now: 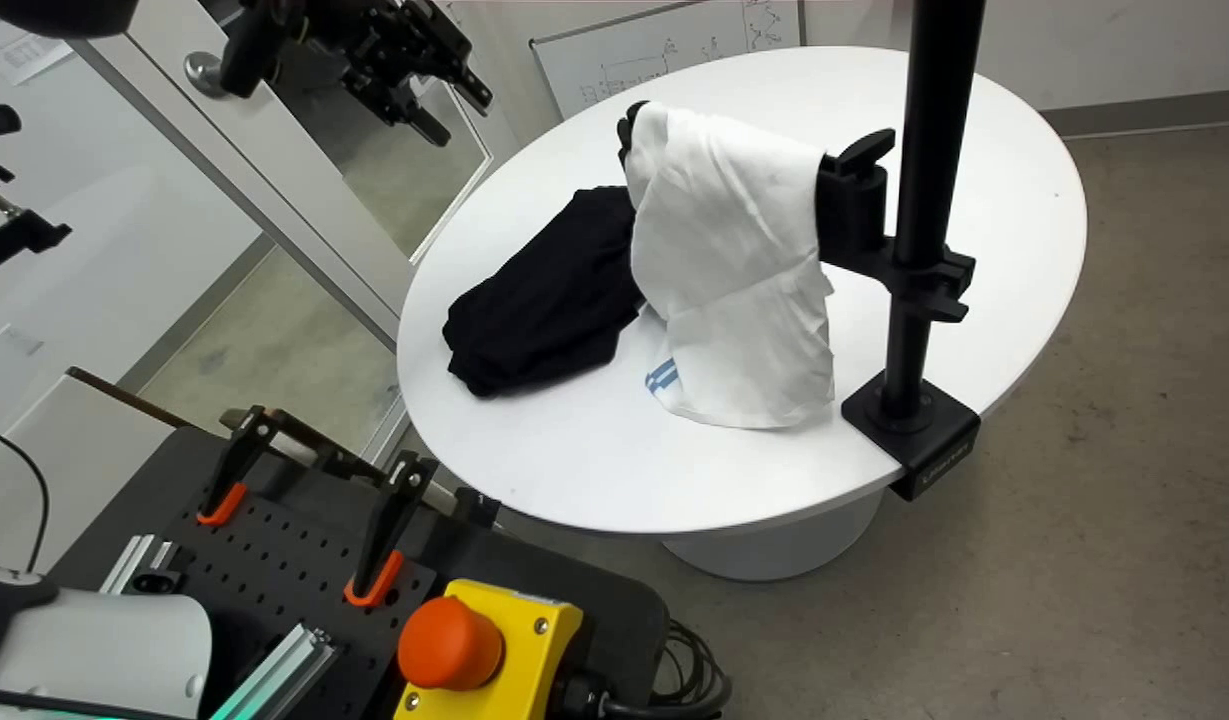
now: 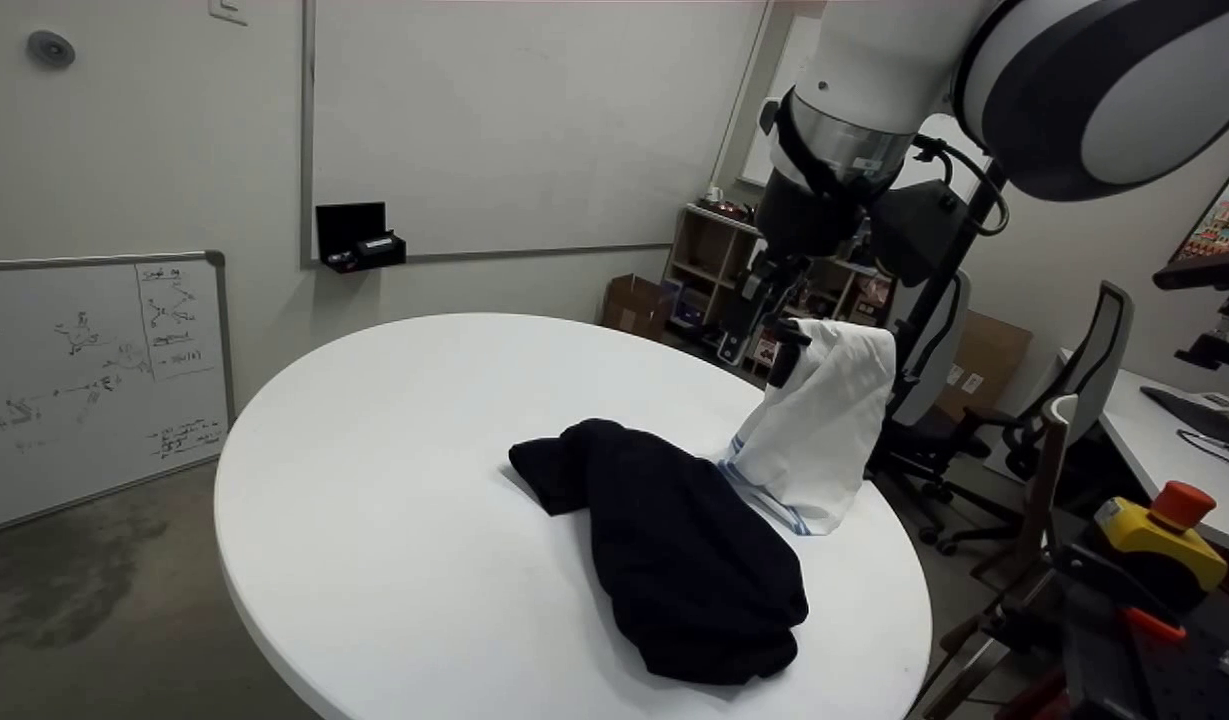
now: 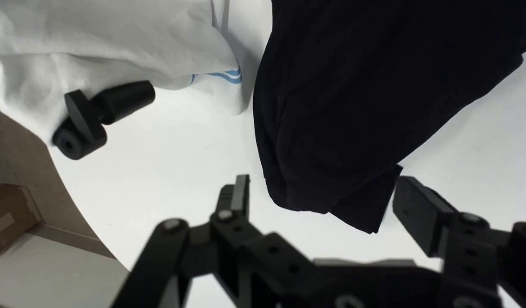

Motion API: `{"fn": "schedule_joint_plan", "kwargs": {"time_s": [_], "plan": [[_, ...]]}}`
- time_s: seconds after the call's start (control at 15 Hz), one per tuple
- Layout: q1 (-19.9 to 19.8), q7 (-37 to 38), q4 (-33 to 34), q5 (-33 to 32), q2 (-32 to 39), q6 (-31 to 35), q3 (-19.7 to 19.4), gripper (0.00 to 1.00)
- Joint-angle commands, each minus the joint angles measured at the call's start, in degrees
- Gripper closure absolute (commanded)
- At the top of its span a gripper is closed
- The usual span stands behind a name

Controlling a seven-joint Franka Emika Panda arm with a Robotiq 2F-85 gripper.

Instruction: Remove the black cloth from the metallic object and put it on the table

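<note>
"so, fabric count, pls?"

"2 tot. 1 black cloth [image 1: 544,295], 1 white cloth [image 1: 739,270]."

"k, black 1's pos.?"

"on the table [image 2: 394,470], 1 round white top. lies in a loose crumpled heap w/ 1 narrow flap poking out, just beside the white 1. wrist view shows a thin strip of tabletop btwn them."

"& the gripper [image 3: 327,201]?"

"1 gripper, 2 fingers [image 3: 240,196], spread wide apart, nothing btwn them, so it's got hold of 0 things. it hangs in the air, clear of both cloths, off the end of 1 robot arm [image 2: 874,60]."

"what's the white 1 on?"

"draped over smth mostly hidden, can't tell what, held off 1 black pole [image 1: 929,130] by a black holder [image 1: 849,215]. hem comes down to or nr the tabletop, unsure which. 2 blue stripes nr a corner. pole's base [image 1: 924,435] sits at the table's edge."

"other stuff?"

"in an exterior view: 2 clamps [image 1: 384,520] w/ orange tips at a perforated plate [image 1: 294,540], plus 1 yellow e-stop box [image 1: 524,655] w/ 1 orange-red button [image 1: 449,643]."

"bg?"

"at least 2 whiteboards [image 2: 514,110], 1 big & up on the wall, 1 smaller & low dn w/ marker scribbles. 1 small black caddy [image 2: 349,225] by the big 1's lower edge, contents too sm. to tell. + at least 2 chairs [image 2: 1089,345]."
</note>
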Motion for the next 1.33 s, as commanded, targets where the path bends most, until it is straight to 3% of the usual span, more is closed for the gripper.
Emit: {"fn": "schedule_joint_plan", "kwargs": {"time_s": [0.0,0.47,1.27], "plan": [[0.36,-4.39,1.34,5.66,-0.24,-2.76,-0.26,0.00],[-0.53,-18.53,3.70,17.68,-1.79,-9.49,0.10,0.00],[-0.23,-17.68,3.47,15.51,-2.77,-8.95,-0.62,0.00]]}}
